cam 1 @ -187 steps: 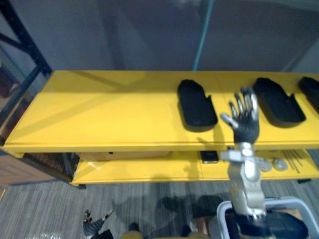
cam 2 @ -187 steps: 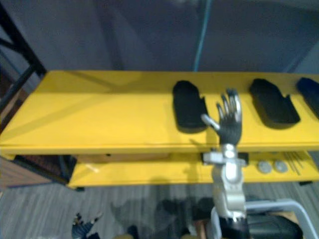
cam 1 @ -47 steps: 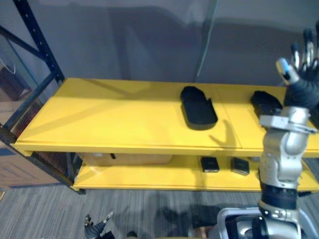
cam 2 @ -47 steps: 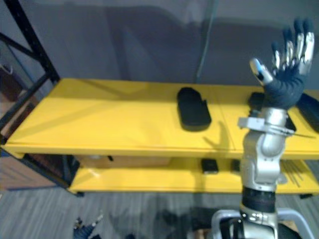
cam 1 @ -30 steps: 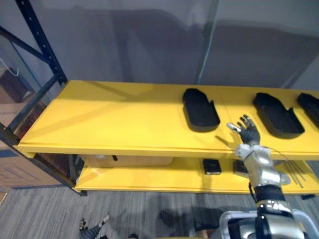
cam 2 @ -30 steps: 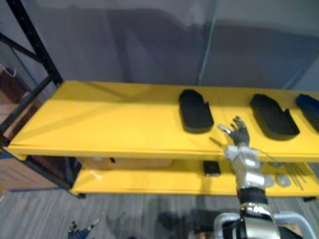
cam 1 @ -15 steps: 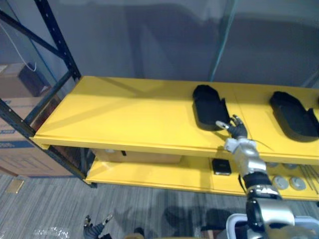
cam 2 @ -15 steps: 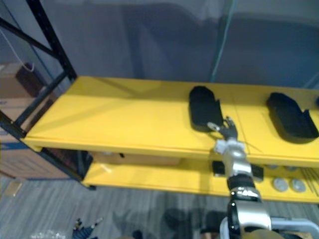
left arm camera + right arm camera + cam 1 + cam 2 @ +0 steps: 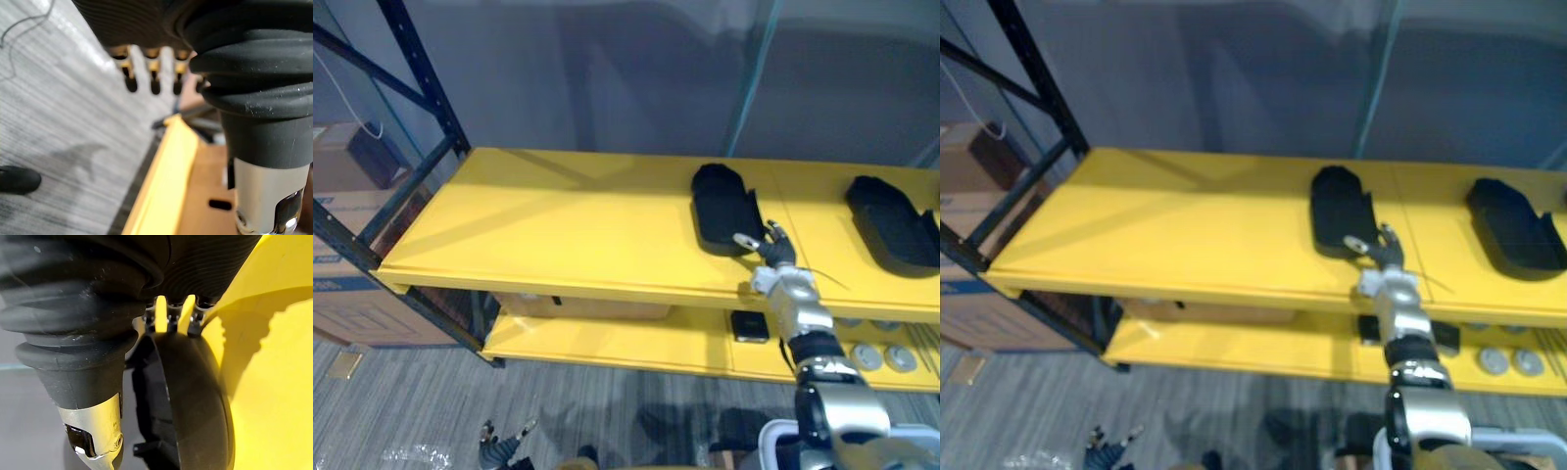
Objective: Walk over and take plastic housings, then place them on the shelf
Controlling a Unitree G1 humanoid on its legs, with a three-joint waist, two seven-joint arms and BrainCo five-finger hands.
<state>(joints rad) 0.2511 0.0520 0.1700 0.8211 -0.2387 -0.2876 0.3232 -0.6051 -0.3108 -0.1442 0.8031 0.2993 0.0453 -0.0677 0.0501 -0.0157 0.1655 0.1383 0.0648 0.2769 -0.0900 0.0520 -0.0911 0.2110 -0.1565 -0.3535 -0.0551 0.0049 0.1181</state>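
- Yellow shelf (image 9: pixel 558 225) runs across the middle of the head views; its upper board carries two black plastic housings.
- First housing (image 9: pixel 720 201) lies right of centre, long axis pointing away from the camera.
- Second housing (image 9: pixel 891 220) lies at the right edge, well apart from the first.
- Right hand (image 9: pixel 773 250) comes up from the lower right and sits at the near end of the first housing, touching it. Fingers are straight and slightly apart, thumb (image 9: pixel 741 239) spread to the left; nothing is clamped.
- Right wrist view: the fingers reach over the rim of the first housing (image 9: pixel 195 406), with the yellow board beside it.
- Left hand (image 9: pixel 142 29) hangs over the grey carpet (image 9: pixel 58 127) beside the shelf edge, fingers straight, apart and holding nothing.
- Lower board (image 9: pixel 607 343) holds a small black box (image 9: pixel 748 326) and round silver discs (image 9: pixel 867 355) at lower right.
- Black rack post (image 9: pixel 421 73) stands at upper left, with a cardboard box (image 9: pixel 352 294) below it.
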